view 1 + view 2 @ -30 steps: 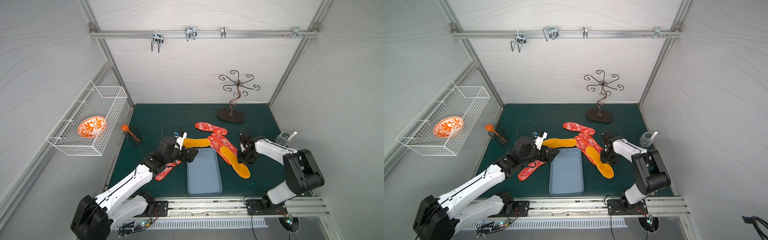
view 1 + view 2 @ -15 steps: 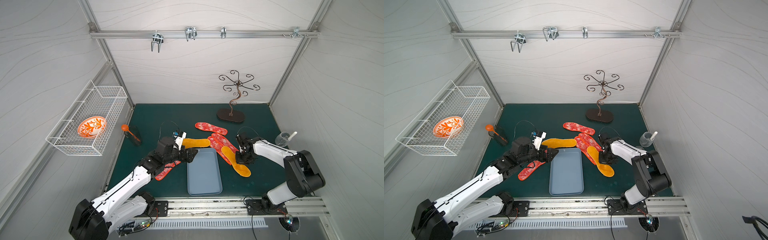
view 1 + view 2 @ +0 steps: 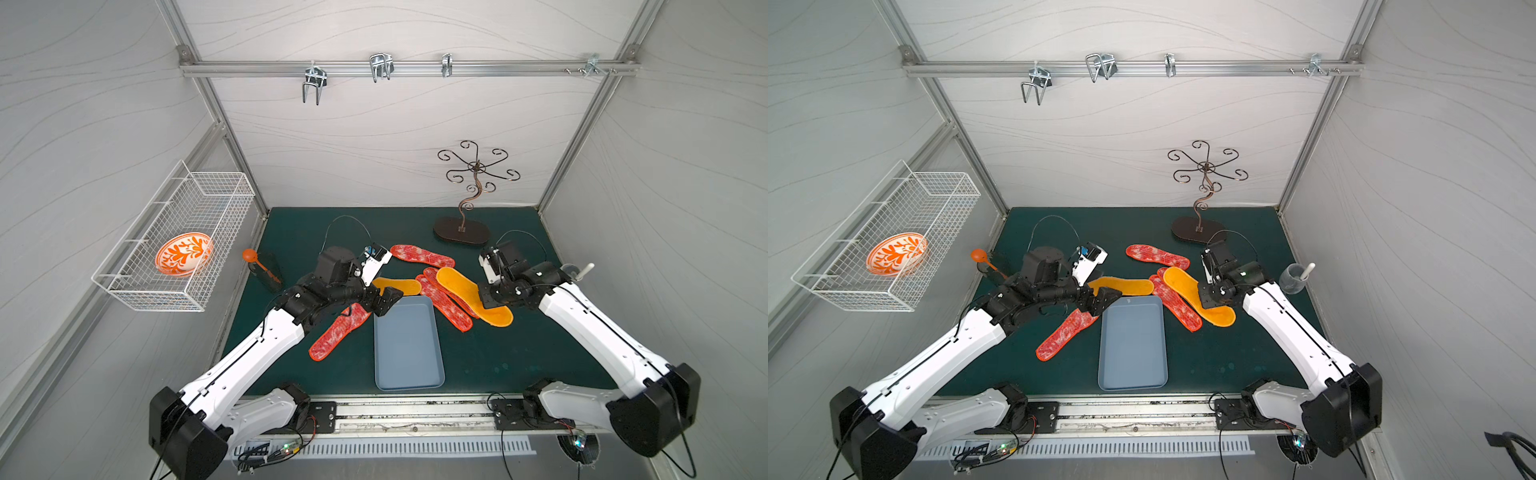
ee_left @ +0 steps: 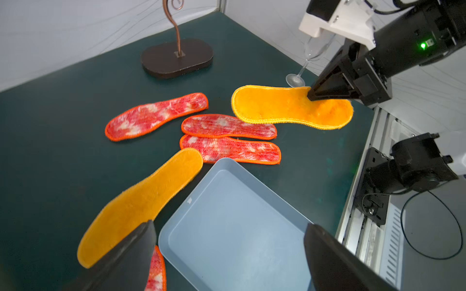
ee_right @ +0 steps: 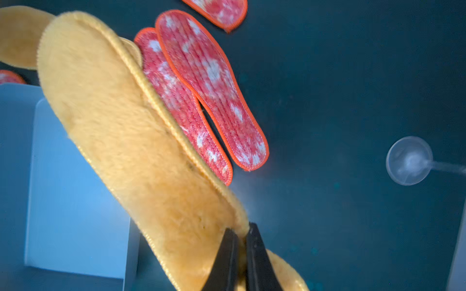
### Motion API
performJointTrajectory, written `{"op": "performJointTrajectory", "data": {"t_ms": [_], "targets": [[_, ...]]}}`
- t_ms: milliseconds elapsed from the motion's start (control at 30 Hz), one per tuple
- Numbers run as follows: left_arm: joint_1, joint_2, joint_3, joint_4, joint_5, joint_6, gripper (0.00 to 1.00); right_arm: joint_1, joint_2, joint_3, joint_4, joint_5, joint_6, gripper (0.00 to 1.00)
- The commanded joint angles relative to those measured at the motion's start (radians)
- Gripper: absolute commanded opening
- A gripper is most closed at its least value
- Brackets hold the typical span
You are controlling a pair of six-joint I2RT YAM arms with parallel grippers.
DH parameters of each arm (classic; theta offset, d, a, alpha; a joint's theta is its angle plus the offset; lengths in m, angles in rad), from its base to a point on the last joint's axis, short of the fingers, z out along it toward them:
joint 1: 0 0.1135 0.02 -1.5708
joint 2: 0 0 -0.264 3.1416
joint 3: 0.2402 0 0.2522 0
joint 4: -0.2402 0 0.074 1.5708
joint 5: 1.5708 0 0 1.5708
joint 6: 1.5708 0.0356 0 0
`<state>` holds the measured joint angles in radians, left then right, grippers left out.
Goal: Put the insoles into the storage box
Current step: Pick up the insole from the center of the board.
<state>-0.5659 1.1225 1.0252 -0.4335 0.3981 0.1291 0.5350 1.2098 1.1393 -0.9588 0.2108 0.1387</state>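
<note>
Careful, your right pincer [image 5: 242,230] is clamped on just the edge of that floppy yellow-orange fuzzy insole [image 5: 121,131], so it could slip before reaching the shallow grey-blue plastic tray [image 5: 75,176].

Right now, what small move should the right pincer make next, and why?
Probably swing the right pincer sideways toward the storage box. It is shut on the edge of the yellow insole, which looks lifted, and the box is empty.

Bare mat [image 3: 490,357] beside storage box [image 3: 409,345]
</note>
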Motion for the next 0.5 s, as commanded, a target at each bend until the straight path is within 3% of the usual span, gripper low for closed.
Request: {"op": "performJointTrajectory", "data": {"t_ms": [0, 167, 467], "targets": [[-0.003, 0.097, 0.152, -0.181, 0.081, 0.213, 0.96, 0.040, -0.020, 0.047, -0.002, 0.036, -0.278, 0.00], [-0.003, 0.233, 0.345, -0.303, 0.109, 0.285, 0.94, 0.098, -0.087, 0.040, 0.181, -0.028, -0.581, 0.00], [-0.002, 0.367, 0.479, -0.294, 0.259, 0.189, 0.86, 0.174, -0.045, 0.074, 0.340, -0.111, -0.796, 0.00]]}}
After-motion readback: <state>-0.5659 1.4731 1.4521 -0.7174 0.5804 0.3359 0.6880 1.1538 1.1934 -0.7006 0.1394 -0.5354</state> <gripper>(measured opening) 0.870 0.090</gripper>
